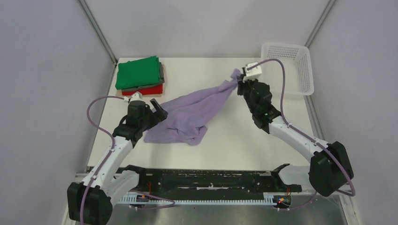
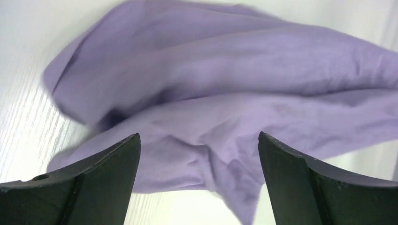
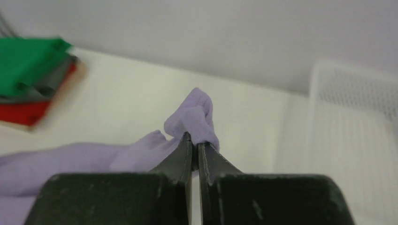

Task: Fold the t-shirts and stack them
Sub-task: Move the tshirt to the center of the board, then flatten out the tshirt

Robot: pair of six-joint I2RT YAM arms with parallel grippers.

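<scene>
Our right gripper (image 3: 195, 140) is clenched, its two jaws pressed together on a small bunched fold of the lavender t-shirt (image 1: 187, 115), and a knob of cloth pokes out just past the fingertips. From that pinch the shirt runs away in a stretched, twisted band toward our left gripper (image 1: 159, 110), widening as it goes, until it ends in a crumpled heap lying on the white table (image 1: 234, 136) right beside that gripper. The left gripper is released, with its jaws spread wide and nothing between them. In its wrist view the rumpled purple cloth fills the space ahead of the fingers and below them, but we cannot tell whether either finger touches the fabric. Beyond the left gripper, farther from the arm bases and a little to its outer side, sits the stack of folded shirts: the green t-shirt (image 1: 137, 71) is on top, the grey t-shirt (image 1: 162, 74) peeps out under it, and the red t-shirt (image 1: 145, 90) is below the grey one. The stack is near the left gripper but apart from the lavender shirt. From the right gripper the stack lies well off to its left. The white mesh basket (image 1: 293, 65) stands close on that gripper's right.
</scene>
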